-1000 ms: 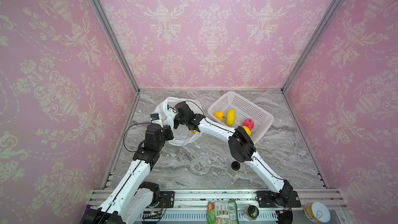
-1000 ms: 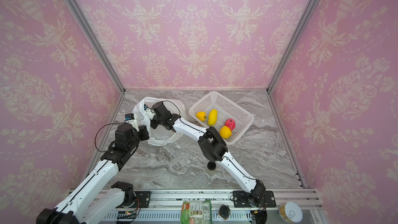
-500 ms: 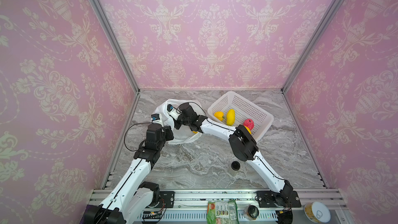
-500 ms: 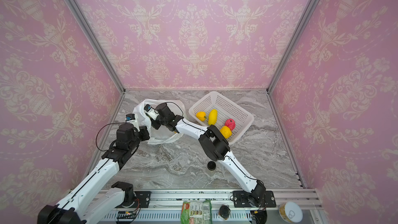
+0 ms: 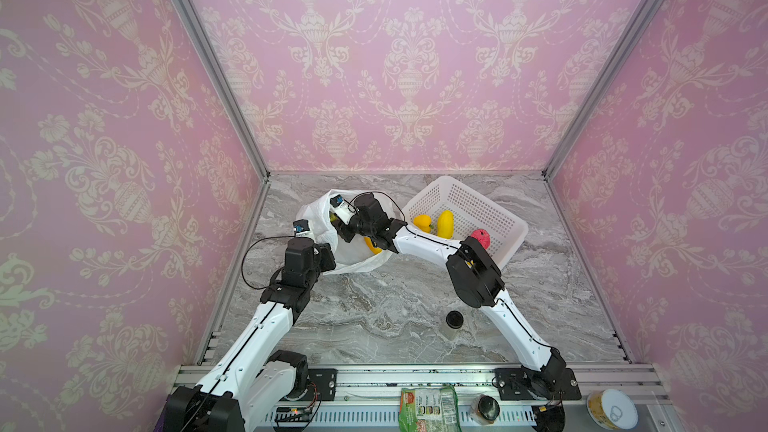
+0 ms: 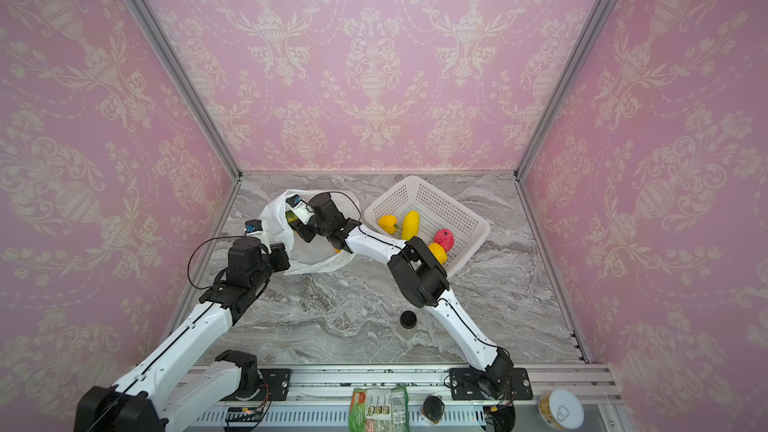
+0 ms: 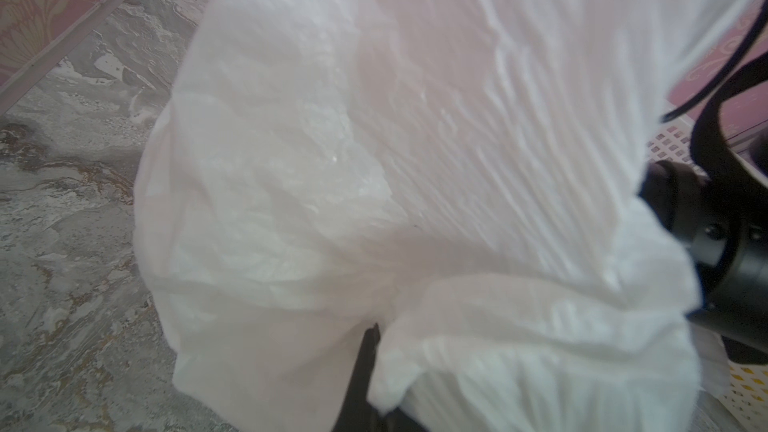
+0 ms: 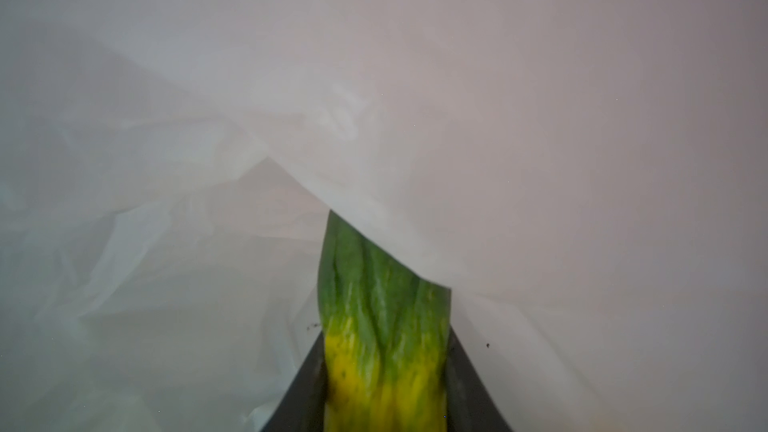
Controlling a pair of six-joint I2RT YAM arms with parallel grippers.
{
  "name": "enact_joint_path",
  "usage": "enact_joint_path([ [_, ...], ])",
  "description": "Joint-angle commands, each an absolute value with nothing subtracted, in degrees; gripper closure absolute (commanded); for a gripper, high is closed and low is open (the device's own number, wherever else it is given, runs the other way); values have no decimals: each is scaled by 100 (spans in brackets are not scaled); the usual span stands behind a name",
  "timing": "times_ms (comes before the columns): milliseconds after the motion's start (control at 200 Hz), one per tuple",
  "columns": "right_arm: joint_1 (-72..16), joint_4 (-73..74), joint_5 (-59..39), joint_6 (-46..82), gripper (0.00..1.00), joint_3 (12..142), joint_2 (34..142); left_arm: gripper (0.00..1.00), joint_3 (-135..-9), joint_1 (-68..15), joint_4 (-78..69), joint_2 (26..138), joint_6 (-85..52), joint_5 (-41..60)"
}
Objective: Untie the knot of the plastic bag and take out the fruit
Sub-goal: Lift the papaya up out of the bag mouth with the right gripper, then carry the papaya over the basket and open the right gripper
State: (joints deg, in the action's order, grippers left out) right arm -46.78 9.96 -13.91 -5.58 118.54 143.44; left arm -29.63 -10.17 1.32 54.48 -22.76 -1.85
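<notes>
Since a second before, the right gripper (image 8: 384, 351) had been drawn slightly toward the basket (image 5: 469, 201). Between pink damask walls (image 5: 407, 56), on the grey marbled tabletop (image 5: 374, 305), the plastic bag (image 5: 316, 218) was pinched by the closed left gripper (image 5: 327, 252). Inside the bag, a green-yellow striped fruit (image 8: 374, 284) was clamped by the right gripper.

The plastic bag (image 5: 353, 258) was translucent white, the fruit (image 8: 382, 322) green fading to yellow, the basket (image 5: 471, 203) perforated white, the tabletop (image 5: 374, 309) grey-veined marble, the walls (image 5: 407, 56) pink damask.
</notes>
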Motion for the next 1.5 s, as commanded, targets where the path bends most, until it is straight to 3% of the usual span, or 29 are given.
enact_joint_path([
  [0,-4705,1011,-1309,-574,88,12053,14177,100,-3041,-967,160,5383,-2226,-261],
  [325,-4720,812,-1301,-621,88,12291,14314,100,-3010,-967,158,5320,-2237,-239],
  [590,-4719,1247,-1326,-451,90,11445,13602,100,-3033,-969,154,5348,-2224,-262],
  [1171,-4969,2148,-1460,-73,93,6468,9735,100,-3133,-967,242,5772,-2241,-686],
  [1491,-4997,2507,-1213,104,94,5247,8531,100,-2982,-972,298,5544,-2329,-569],
])
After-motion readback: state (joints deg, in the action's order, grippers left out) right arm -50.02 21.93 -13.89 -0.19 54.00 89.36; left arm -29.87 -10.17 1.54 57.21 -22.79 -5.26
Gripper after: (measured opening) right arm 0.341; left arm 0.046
